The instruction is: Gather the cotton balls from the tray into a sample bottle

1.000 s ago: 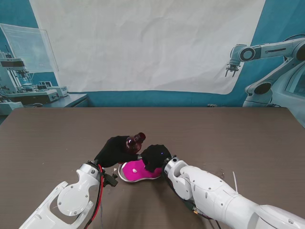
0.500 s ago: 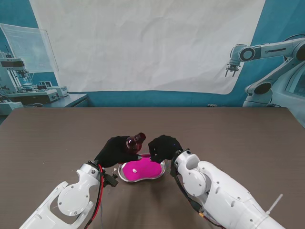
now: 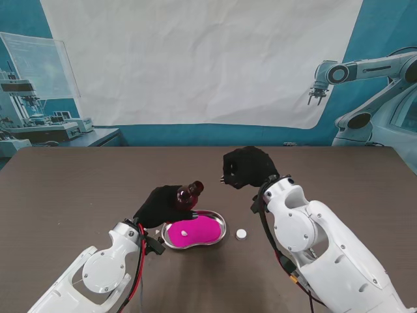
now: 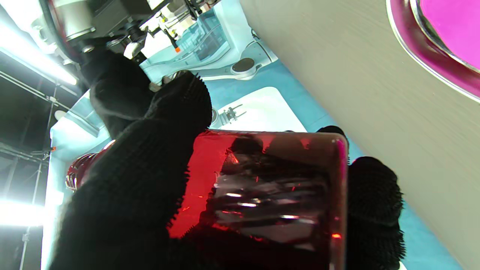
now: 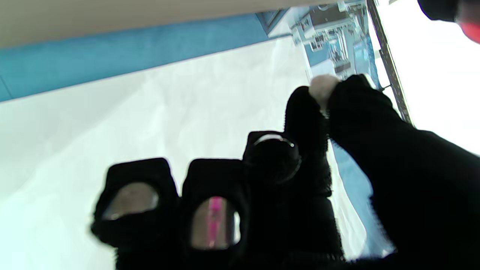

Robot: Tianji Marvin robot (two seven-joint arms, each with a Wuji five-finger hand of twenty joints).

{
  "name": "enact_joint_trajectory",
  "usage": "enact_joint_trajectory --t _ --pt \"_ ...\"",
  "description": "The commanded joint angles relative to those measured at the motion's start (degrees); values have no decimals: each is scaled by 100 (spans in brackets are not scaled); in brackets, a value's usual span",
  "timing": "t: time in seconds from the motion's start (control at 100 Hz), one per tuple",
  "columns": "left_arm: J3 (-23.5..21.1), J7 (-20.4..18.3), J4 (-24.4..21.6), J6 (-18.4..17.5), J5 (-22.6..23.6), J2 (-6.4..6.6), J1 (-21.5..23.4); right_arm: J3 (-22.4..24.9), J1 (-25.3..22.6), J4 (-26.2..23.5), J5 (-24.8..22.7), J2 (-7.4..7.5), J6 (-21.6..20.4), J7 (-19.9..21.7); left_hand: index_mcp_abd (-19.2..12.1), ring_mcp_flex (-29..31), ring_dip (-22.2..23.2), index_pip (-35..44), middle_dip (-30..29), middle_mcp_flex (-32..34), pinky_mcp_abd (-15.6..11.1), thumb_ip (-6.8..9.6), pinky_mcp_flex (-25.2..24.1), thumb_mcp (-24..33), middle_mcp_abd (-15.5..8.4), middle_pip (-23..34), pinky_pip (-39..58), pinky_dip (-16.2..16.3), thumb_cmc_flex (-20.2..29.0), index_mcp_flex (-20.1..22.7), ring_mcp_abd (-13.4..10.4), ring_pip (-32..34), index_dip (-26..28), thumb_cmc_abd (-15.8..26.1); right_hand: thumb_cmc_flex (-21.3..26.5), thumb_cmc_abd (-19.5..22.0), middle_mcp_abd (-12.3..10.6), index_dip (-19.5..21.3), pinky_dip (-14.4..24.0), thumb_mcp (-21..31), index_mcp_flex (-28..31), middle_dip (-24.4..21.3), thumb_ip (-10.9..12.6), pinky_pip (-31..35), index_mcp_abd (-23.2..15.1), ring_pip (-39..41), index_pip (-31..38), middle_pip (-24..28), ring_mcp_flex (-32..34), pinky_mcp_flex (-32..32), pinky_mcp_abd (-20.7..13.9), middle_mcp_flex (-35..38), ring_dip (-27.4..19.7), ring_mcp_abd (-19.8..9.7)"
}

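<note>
Resting on the brown table (image 3: 78, 189): tray (image 3: 218, 229). Left hand (image 3: 159, 205) grips bottle (image 3: 187, 193); right hand (image 3: 247, 167) pinches cotton ball (image 5: 322, 90).

A kidney-shaped steel tray (image 3: 220, 225) with a magenta lining lies on the table, one cotton ball (image 3: 184, 232) at its seven o'clock. The red translucent sample bottle (image 3: 188, 193), tilted with its mouth toward one o'clock, hangs over the tray's eleven o'clock edge. Another cotton ball (image 5: 322, 88) sits pinched between black-gloved fingertips.

One tray (image 3: 219, 229); one sample bottle (image 3: 187, 193); two cotton balls (image 3: 184, 233) (image 5: 321, 89); one white cap (image 3: 241, 233)
</note>
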Motion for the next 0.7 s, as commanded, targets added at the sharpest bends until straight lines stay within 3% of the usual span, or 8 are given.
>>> enact_joint_trajectory --t 0.0,0.25,0.69 --pt "26 -128 -10 -20 -30 -22 -28 58 -41 -342 57 -5 -43 96 -633 315 244 1058 92 396 -494 73 -83 2075 -91 140 491 211 1592 902 224 734 109 2647 140 118 -26 180 -36 -3 19 49 178 396 90 326 143 149 167 141 36 78 112 -204" --pt "75 -158 23 -51 -67 -22 -92 130 -151 -823 309 -11 -187 194 -632 314 244 1063 92 397 -494 74 -83 2071 -97 140 490 212 1590 898 214 734 113 2650 145 138 -39 204 -44 -41 9 54 191 398 85 318 115 138 168 142 8 77 112 -217" --pt "167 -166 117 -126 -121 -34 -218 -34 -272 -953 491 -11 -349 250 -637 323 244 1068 90 402 -497 78 -79 2075 -104 143 493 213 1590 901 222 737 113 2653 146 133 -34 222 -50 -54 19 56 194 401 96 307 102 117 168 142 7 84 110 -197"
